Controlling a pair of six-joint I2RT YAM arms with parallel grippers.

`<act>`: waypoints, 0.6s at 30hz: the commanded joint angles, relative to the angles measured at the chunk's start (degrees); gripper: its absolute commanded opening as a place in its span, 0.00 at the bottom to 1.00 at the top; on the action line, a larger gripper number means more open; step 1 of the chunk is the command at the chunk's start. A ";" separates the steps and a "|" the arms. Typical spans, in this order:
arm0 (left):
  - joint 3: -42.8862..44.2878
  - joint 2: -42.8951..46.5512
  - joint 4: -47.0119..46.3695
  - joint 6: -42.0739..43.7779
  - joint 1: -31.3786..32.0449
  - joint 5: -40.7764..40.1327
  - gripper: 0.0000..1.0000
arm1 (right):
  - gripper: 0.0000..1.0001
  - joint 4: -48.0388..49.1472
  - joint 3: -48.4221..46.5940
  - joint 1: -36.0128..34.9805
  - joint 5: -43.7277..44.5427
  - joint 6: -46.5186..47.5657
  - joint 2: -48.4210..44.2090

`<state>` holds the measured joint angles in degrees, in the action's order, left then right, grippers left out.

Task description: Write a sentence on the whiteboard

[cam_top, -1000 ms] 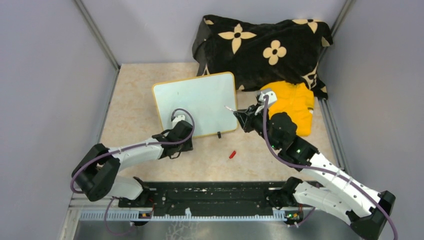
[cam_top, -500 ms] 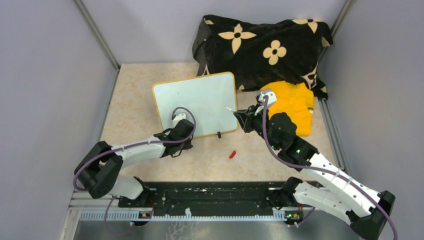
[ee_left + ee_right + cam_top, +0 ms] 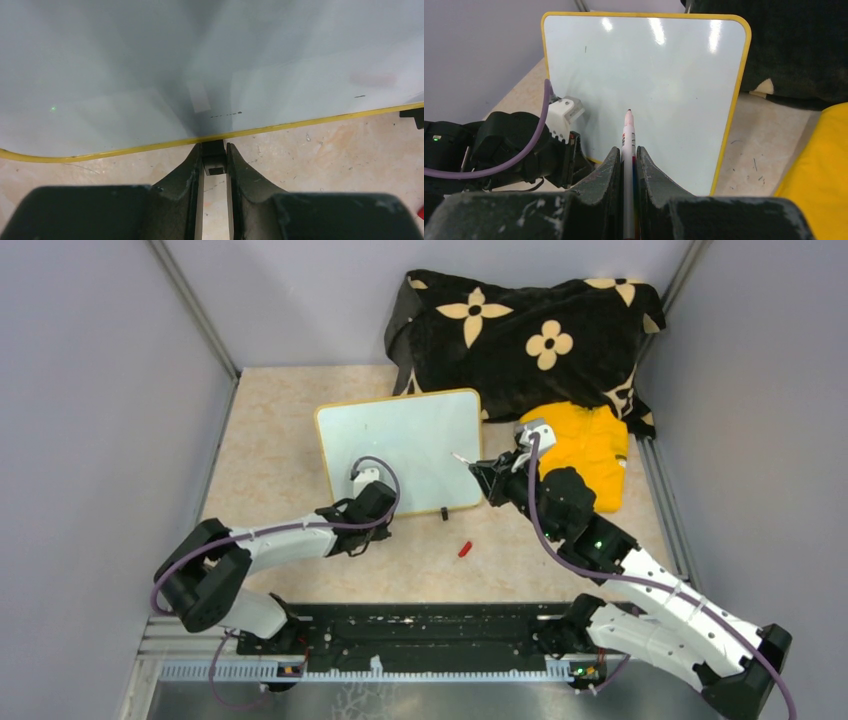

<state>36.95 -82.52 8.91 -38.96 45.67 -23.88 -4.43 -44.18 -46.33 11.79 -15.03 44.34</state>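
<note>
The whiteboard (image 3: 400, 440), bare of words, stands propped on the counter (image 3: 270, 460), the left fingers (image 3: 187, 170) pinched on its near black foot (image 3: 214, 155), sliding it to the right, while the right fingers (image 3: 606, 172) clamp the marker (image 3: 628, 135), tip aimed at its face, ready to write.

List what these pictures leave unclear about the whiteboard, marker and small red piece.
Whether the marker tip touches the whiteboard: top view too small, right wrist looks along it.
The marker's barrel: right wrist, hidden inside the right gripper.
The red piece: top view, too small to identify.
The whiteboard's far edge: left wrist, cut off by frame top.
</note>
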 commanded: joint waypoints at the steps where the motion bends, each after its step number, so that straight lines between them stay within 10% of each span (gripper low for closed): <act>1: 1.78 -0.86 -1.81 -0.22 2.29 1.13 0.00 | 0.00 1.28 0.06 0.11 0.82 0.02 -1.19; 18: 10.21 -10.84 3.47 -17.18 9.59 -0.53 0.00 | 0.00 0.24 0.58 0.14 1.56 0.23 -2.98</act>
<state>44.69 -90.63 10.76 -48.01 53.69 -25.54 -4.78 -43.53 -46.33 12.43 -15.03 43.09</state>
